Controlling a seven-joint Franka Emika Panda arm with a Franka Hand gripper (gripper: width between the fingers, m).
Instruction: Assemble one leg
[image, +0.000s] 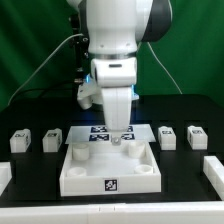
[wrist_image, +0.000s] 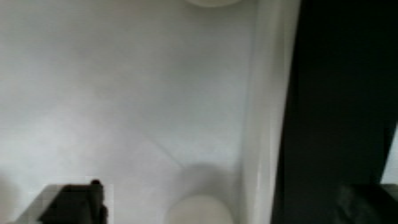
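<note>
The fingers (wrist_image: 71, 203), spread open, hang low over the tabletop (image: 75, 170) mid-frame, while the leg (image: 167, 135) sits free on the desk (image: 200, 110) right of centre, likely light, stiff, slick plastic, best pinched across its flat sides.

A green curtain hangs behind the bench's far edge. The bench (image: 185, 168) has a black, matt surface. Lighting is even and bright throughout.
</note>
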